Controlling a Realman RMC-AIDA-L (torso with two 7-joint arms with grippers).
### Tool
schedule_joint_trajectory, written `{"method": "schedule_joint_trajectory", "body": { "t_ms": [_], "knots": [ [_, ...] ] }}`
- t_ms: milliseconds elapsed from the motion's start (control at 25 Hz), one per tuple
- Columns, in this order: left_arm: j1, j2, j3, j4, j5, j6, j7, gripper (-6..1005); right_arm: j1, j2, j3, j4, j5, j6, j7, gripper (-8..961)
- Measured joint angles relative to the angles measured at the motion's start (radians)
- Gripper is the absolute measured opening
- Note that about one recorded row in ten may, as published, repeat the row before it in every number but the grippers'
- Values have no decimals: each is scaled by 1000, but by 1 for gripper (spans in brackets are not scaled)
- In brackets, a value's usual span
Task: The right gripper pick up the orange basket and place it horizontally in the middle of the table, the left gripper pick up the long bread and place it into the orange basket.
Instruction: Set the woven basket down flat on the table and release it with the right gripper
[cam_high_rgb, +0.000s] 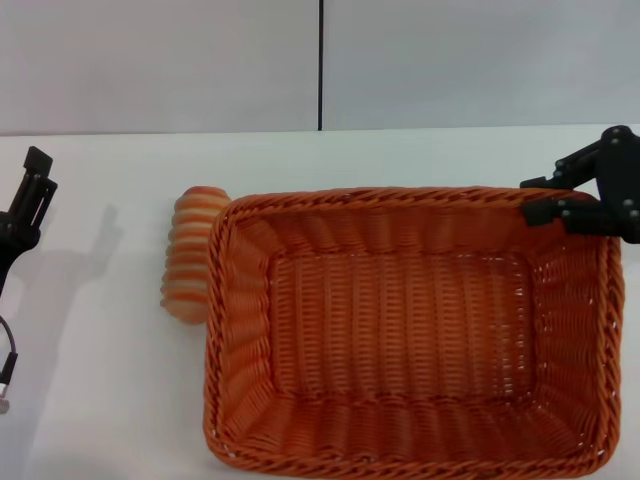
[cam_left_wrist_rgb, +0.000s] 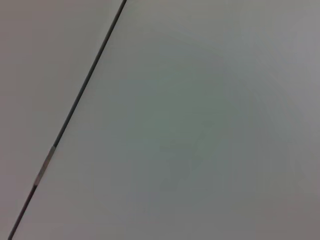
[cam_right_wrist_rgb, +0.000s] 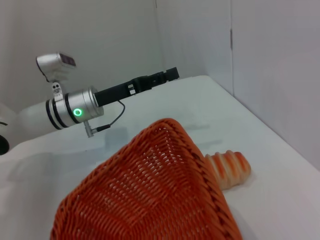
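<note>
1. We see the orange basket (cam_high_rgb: 410, 335) lying open side up on the white bench (cam_high_rgb: 100, 400), its long sides running across the head view, filling the middle and right of the bench.
2. The right tool (cam_high_rgb: 560, 205) sits at the basket's far right corner, its black fingers over the braided rim there; we cannot tell how far open it is, nor whether it grips the rim.
3. The long bread (cam_high_rgb: 190, 255) lies on the bench outside the basket, just beside its left short wall, with its ridges running crosswise and its near end touching or almost touching the rim.
4. The left tool (cam_high_rgb: 30, 195) is at the far left edge of the bench, well apart from the bread and basket, holding nothing; in the right wrist view its fingers (cam_right_wrist_rgb: 165, 76) look drawn together in a line.
5. In the right wrist view the silver wrist behind the left tool shows a green ring light (cam_right_wrist_rgb: 77, 112) and a thin cable.
6. The left wrist view shows only a plain grey wall (cam_left_wrist_rgb: 200, 125) with a dark seam (cam_left_wrist_rgb: 75, 107).
</note>
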Motion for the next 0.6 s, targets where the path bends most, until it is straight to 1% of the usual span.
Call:
{"method": "schedule_joint_trajectory", "body": {
  "t_ms": [320,600],
  "knots": [
    [0,0,10,-4,0,2,0,857,-1,13,-9,-20,-1,-28,-21,170],
    [2,1,21,-12,0,2,0,857,4,30,-12,-28,-18,-66,-32,168]
  ]
}}
